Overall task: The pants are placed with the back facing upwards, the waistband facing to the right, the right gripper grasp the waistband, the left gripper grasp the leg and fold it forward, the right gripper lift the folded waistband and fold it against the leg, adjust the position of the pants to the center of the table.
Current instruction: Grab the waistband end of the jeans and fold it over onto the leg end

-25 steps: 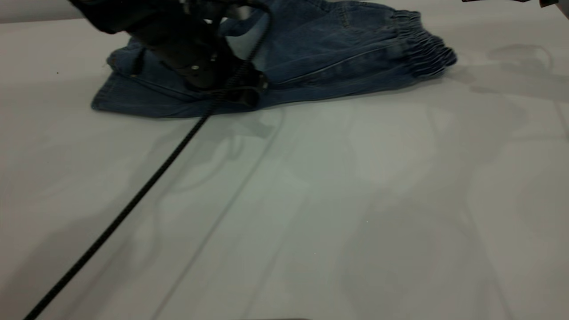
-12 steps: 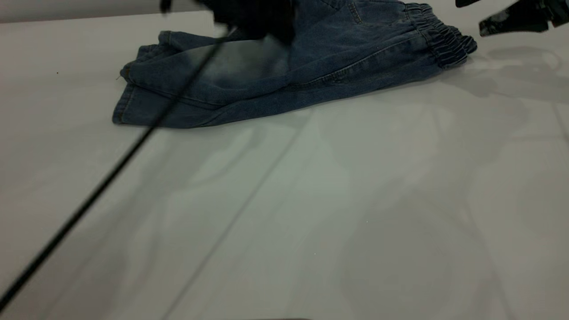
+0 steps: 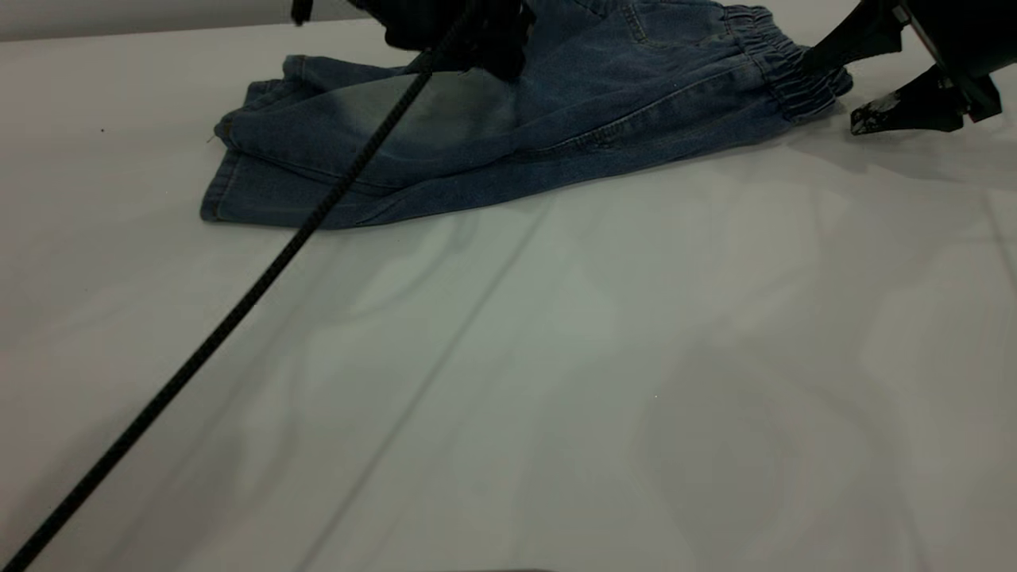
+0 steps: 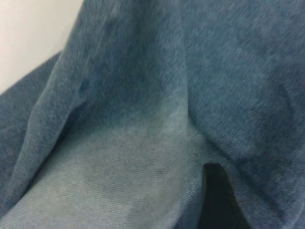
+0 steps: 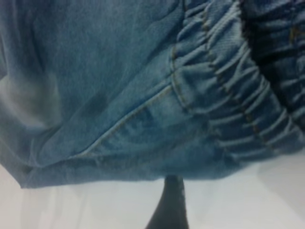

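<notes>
The pants lie folded lengthwise on the table, close to its far edge and somewhat left of the middle of that edge. They make one long flat bundle of blue denim, with a faded pale patch on the upper layer. The hems of the two layers lie at the end toward the left edge of the table, one on the other. The waistband is at the other end, toward the right edge; it is gathered and ruffled and rests on the table.

The left gripper is over the middle of the bundle, on its far side, very close to the cloth or touching it. Its wrist view is filled with denim, and only one dark fingertip shows there, so I cannot tell whether its fingers are apart or closed. A black braided cable runs from this gripper across the pants and the table to the near left corner.

The right gripper is just beside the waistband, near the far right part of the table. Its two fingers are spread apart and hold nothing. One finger is above the ruffled end, the other is low near the table surface. In its wrist view the waistband is right in front, with one dark finger below it.
</notes>
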`<act>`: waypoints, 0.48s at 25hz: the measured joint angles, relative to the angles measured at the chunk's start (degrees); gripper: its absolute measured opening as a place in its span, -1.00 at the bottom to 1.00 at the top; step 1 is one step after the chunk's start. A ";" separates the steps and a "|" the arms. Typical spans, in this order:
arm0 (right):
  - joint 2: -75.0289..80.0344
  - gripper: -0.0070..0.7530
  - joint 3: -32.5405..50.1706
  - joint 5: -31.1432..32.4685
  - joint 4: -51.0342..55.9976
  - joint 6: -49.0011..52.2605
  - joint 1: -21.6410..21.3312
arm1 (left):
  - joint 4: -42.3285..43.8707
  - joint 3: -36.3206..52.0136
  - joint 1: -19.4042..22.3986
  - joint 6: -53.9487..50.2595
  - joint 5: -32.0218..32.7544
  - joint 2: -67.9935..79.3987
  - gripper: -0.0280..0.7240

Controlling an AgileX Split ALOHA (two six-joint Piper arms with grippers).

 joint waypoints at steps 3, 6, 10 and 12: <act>1.12 0.56 0.00 -0.45 3.33 -2.85 0.00 | 0.00 0.00 0.00 0.00 -0.32 1.11 0.09; 1.97 0.56 0.00 -0.83 6.79 -5.51 0.00 | -0.06 -0.06 0.00 0.00 -0.57 2.48 0.09; 2.23 0.56 0.00 -1.04 9.61 -8.83 0.39 | -0.06 -0.23 0.00 0.00 -0.62 4.84 0.09; 2.23 0.56 0.00 -1.66 11.55 -10.97 1.13 | -0.11 -0.28 0.00 0.00 -0.62 5.95 0.09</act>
